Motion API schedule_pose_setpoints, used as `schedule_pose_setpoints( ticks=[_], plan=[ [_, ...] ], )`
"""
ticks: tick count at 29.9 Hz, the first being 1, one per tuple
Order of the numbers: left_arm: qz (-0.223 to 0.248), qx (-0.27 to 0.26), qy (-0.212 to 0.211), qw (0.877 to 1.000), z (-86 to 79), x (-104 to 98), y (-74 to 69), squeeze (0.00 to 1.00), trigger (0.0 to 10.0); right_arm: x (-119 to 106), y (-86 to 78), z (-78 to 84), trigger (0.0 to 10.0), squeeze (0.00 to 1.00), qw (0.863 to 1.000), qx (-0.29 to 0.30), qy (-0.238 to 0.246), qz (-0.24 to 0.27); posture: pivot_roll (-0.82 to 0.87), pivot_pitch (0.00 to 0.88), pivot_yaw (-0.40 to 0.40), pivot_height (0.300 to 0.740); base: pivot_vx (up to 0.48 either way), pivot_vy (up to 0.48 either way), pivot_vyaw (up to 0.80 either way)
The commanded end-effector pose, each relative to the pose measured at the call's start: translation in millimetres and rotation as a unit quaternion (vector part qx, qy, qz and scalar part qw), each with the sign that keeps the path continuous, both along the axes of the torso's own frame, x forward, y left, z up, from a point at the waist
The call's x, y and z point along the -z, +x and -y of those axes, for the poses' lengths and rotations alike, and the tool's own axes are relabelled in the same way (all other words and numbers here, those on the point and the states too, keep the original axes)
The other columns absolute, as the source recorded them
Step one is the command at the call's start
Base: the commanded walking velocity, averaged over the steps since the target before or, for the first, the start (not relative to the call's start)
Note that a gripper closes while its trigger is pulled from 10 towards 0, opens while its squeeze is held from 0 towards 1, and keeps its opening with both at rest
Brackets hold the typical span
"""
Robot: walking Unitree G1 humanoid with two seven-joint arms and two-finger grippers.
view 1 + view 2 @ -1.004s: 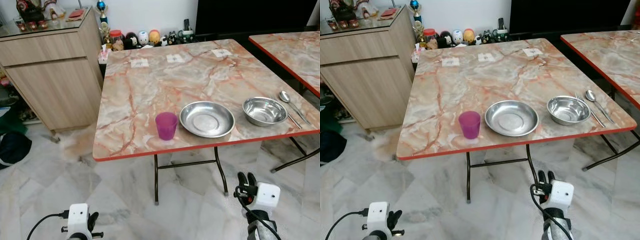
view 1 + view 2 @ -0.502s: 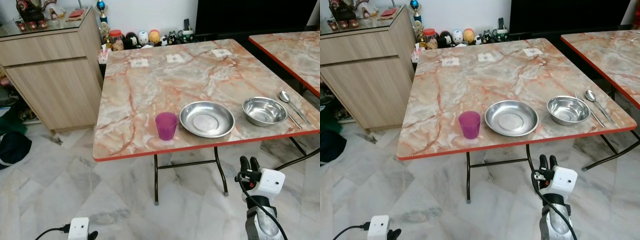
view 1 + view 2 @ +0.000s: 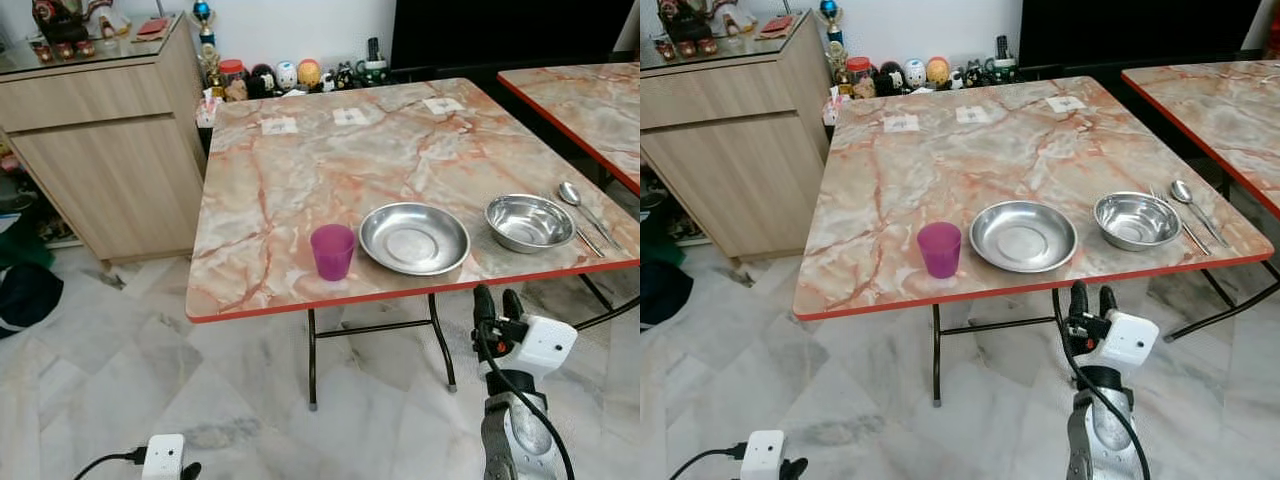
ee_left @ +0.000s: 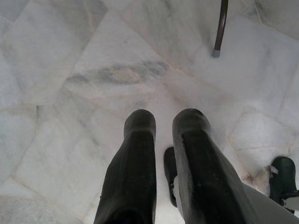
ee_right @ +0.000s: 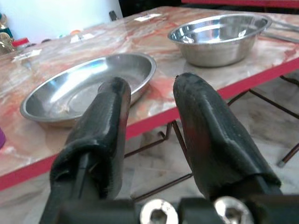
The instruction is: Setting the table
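Note:
A marble table with a red edge carries a purple cup, a steel plate, a steel bowl, and a spoon beside a fork near its front right. My right gripper is raised a little above the table top, in front of the table's edge. Its fingers are open with nothing between them. In the right wrist view the plate and bowl lie just beyond the fingertips. My left gripper hangs low over the floor, fingers close together and empty.
A wooden cabinet stands left of the table, with figurines along the back wall. A second marble table is at the right. Thin metal table legs stand on the marble floor. A dark bag lies at far left.
My right gripper has risen towards the table's front edge and its fingers have parted. The left arm has sunk lower in the picture. The tableware has not moved.

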State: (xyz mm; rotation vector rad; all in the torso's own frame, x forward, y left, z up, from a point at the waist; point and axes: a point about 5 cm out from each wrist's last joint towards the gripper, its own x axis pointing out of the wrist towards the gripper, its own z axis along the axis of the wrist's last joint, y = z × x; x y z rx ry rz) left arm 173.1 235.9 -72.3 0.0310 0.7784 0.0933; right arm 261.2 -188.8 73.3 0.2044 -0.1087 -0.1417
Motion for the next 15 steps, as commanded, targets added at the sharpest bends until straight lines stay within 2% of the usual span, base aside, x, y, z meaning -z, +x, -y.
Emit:
schedule_pose_setpoints(
  ticks=[1,7,15],
  plan=[
    [-0.022,-0.003,0.002,1.0,-3.4,3.4,-6.5,0.0,10.0,-6.3,0.4,-1.4,10.0,0.0,1.0,-0.005,-0.001,0.007,-0.09,0.0,0.031,0.74,0.281,0.0,0.0],
    [-0.043,-0.008,0.002,0.999,-4.0,7.7,-14.2,0.0,10.0,-8.0,2.4,-4.1,10.0,0.0,1.0,-0.007,0.002,0.007,-0.09,0.0,0.029,0.74,0.341,0.0,0.0],
    [-0.049,-0.013,0.003,0.999,-4.3,8.1,-14.0,0.0,10.0,-10.8,6.5,-10.3,10.0,0.0,1.0,-0.02,-0.002,0.004,-0.08,0.0,0.009,0.74,0.354,0.0,0.0]
  ],
)
